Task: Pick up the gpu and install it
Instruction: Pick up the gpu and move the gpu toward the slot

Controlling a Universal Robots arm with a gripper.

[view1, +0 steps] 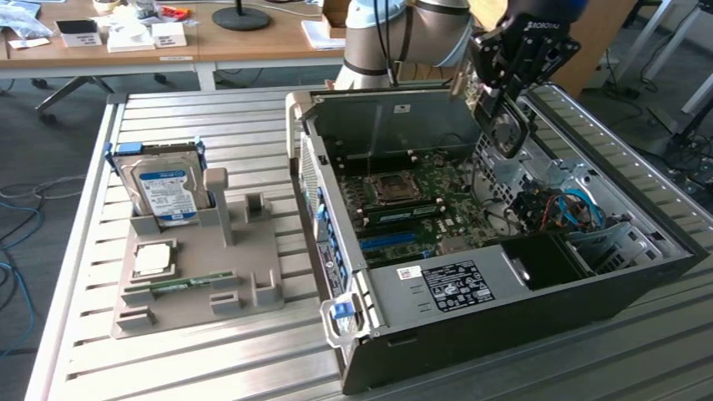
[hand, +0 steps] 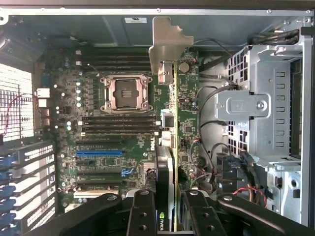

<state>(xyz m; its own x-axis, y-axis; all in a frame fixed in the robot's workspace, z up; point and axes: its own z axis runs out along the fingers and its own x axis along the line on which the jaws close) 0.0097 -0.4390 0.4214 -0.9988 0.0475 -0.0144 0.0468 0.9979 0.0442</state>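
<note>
At nine o'clock in the exterior view, on the slatted table (view1: 223,359): a grey holder tray (view1: 259,251) with a hard drive (view1: 165,188) standing upright at its eleven o'clock corner, a square processor chip (view1: 153,259) lying flat just below, and a narrow memory stick (view1: 184,284) set on edge toward six. At centre, running out to four o'clock: the open computer case (view1: 624,280), with the motherboard (view1: 429,196) bare inside. At one o'clock, above the case's far end: the gripper (view1: 507,96), pointing down and clamped on the graphics card (view1: 509,134). Card hanging just under the fingers, by the look of it clear of the motherboard, and well apart from the tray. In the wrist view, seen edge-on: graphics card pinched between the two black fingers (hand: 141,211), one on each face, long axis running straight out from the grip, pale metal bracket (hand: 165,44) at the far end. Flanking it there: processor socket (hand: 125,93) and blue slot (hand: 98,153) on one side, grey drive cage (hand: 266,108) on the other. Not seated in any slot yet; blue slot seemingly crosswise to the card's line.
</note>
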